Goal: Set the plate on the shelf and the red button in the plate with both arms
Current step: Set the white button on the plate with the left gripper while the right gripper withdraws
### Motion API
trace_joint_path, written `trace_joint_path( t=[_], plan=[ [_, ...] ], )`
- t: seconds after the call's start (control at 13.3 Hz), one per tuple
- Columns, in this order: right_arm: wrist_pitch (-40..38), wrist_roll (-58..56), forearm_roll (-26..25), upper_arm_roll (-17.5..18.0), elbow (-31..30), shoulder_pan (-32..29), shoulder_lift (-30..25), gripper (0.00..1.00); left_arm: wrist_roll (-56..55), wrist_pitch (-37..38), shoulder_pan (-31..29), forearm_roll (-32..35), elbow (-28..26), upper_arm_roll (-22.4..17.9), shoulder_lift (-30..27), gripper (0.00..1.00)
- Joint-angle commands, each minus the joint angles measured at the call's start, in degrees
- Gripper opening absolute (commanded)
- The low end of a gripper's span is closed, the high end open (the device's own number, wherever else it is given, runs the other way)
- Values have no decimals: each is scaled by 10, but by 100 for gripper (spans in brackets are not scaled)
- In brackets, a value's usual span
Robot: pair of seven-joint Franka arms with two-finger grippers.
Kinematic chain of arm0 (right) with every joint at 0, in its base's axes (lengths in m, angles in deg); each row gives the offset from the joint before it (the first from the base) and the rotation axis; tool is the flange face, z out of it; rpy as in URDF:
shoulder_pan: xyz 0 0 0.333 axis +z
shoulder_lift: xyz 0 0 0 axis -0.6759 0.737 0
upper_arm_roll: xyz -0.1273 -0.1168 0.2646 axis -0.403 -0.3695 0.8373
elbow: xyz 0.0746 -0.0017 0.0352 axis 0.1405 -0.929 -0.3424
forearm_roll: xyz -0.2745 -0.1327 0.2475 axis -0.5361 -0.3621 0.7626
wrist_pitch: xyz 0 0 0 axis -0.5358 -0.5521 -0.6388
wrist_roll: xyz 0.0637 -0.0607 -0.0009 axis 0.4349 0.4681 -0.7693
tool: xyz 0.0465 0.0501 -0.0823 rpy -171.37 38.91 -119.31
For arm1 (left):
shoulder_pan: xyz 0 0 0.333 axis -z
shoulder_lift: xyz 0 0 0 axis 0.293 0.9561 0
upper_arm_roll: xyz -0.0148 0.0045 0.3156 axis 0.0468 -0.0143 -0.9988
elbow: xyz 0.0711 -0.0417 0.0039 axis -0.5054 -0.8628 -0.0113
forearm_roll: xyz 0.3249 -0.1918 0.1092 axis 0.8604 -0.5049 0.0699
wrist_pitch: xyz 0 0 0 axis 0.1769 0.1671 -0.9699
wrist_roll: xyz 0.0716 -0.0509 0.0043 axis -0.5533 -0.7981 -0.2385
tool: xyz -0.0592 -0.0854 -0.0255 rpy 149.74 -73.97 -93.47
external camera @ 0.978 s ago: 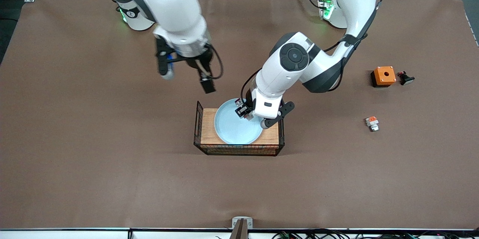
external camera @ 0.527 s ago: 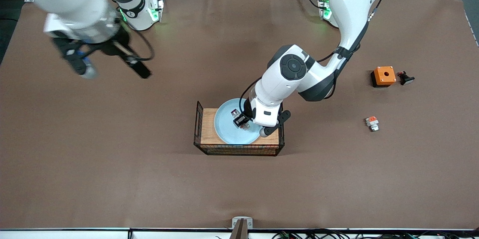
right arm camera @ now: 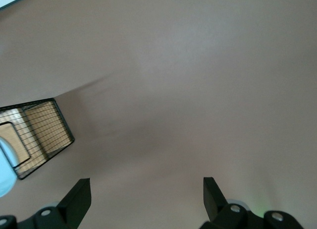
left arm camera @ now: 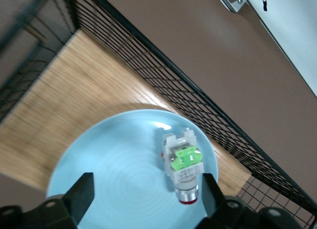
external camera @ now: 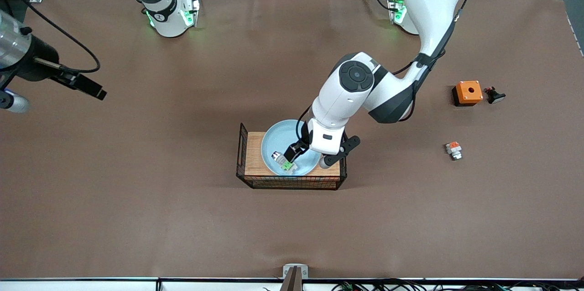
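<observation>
The red button (left arm camera: 181,165) lies on the plate (left arm camera: 114,174), which rests on the wooden board (external camera: 253,154) inside the wire basket (external camera: 240,152). The left claw (left arm camera: 143,197) hovers over the plate, fingers spread, the button between them untouched. The right claw (right arm camera: 143,197), fingers apart, hangs over bare surface (external camera: 137,218) toward the right arm's end.

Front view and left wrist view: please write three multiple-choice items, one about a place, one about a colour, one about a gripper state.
1. Where does the red button lie?
A. on the plate
B. on the bare table
C. in the orange box

2. What colour is the plate?
A. pale blue
B. yellow
C. black

3. How is the left gripper?
A. shut on the plate
B. open
C. out of view

Key: 1 A, the button rests inside the rim; 2 A, plainly pale blue; 3 B, its fingers stand apart, gripping nothing.
</observation>
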Motion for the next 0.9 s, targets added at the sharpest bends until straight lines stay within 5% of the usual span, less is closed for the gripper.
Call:
trace_joint_path(
  t=[0.0,0.45,0.83],
  plan=[
    [55,-72,3,11,-91,-35,-55,100,13,84,-24,13,-5,-5,-67,100],
    [72,-129,-9,11,-80,-54,-53,100,217,332,-129,13,-8,-5,-209,100],
    [119,-181,-27,11,-62,-65,-43,100,427,435,-223,4,-9,-4,-287,100]
  ],
)
